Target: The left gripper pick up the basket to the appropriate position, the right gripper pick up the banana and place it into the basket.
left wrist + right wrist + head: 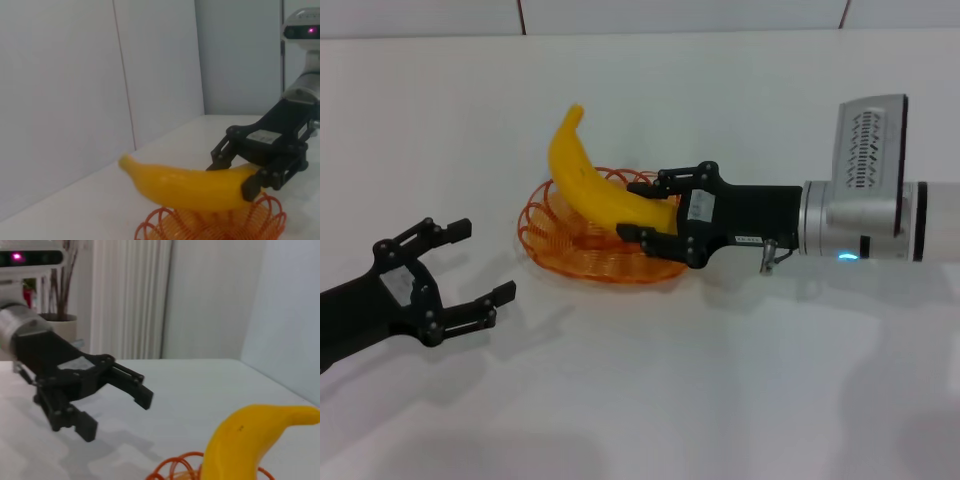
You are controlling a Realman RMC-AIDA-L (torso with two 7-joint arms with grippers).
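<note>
Two black claws over a white table. Right gripper, labelled, reaching in level from the right on its silver arm, fingers opening around the near end of the banana. Banana lying across the basket, near end over the basket's right part, other end tilted up and jutting past the far-left rim. Cannot tell whether the banana's underside touches the wire. Basket flat on the table, orange loops showing under and around the fruit.

In the left wrist view, same moment from the side: right gripper opening around one end of the banana, basket directly below.

Left gripper low at the left, just beside the basket but apart from it, fingers spread wide, holding nothing. Seen from the right wrist as an open claw above bare table, with banana and a bit of basket wire in the foreground.
</note>
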